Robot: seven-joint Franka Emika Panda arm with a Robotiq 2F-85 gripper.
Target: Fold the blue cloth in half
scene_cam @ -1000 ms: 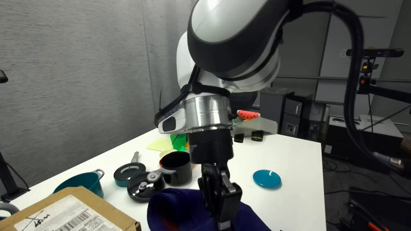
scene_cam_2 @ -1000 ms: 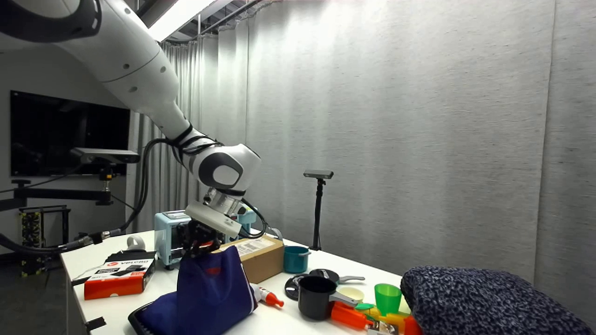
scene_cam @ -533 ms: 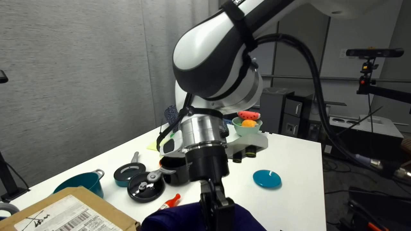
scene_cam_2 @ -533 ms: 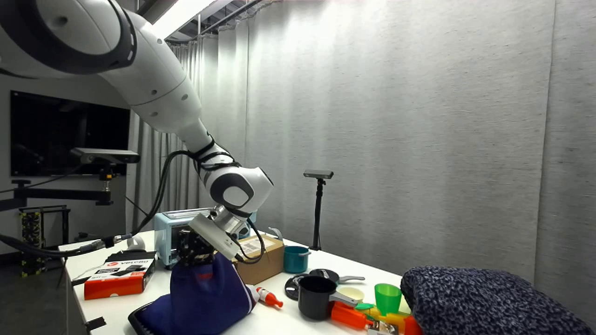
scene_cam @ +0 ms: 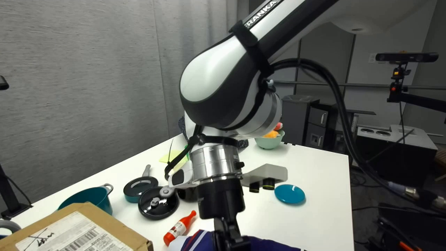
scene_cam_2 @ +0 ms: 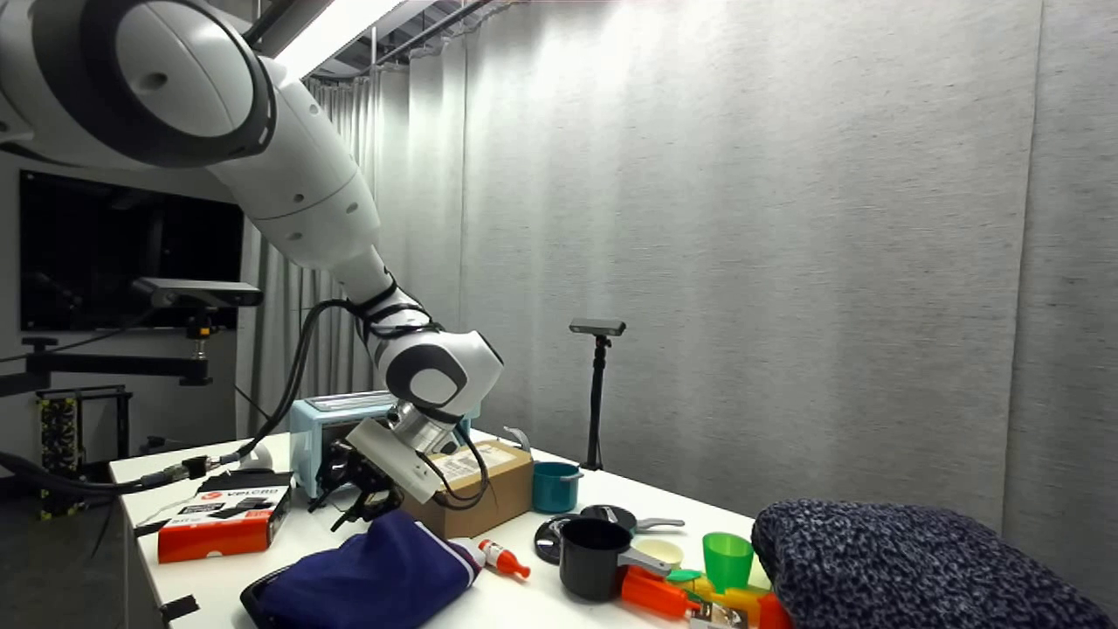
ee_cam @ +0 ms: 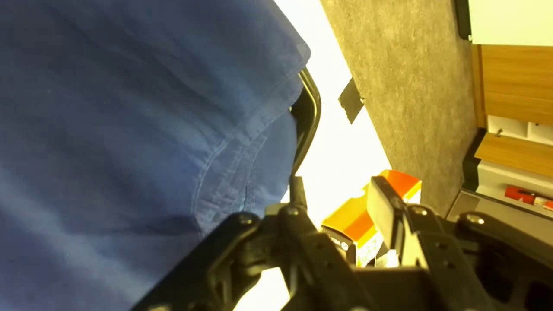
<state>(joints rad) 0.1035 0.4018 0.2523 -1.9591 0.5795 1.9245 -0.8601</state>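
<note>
The blue cloth lies bunched and folded over on itself on the table in an exterior view, with its striped band at the right end. Its near part rests over a black tray. The cloth also shows at the bottom of an exterior view, partly cut off, and fills the left of the wrist view, with one layer lying over another. My gripper is open and empty, just above and beside the cloth's left side. In the wrist view the gripper's fingers are apart with nothing between them.
A red and white Velcro box and a blue toaster oven stand near the gripper. A cardboard box, a red bottle and a black pot lie beyond the cloth. A blue plate lies on the table.
The gripper held the cloth up earlier; it has lowered, let go and opened. The cloth has dropped down onto itself, and the striped band now shows beside the red bottle.
</note>
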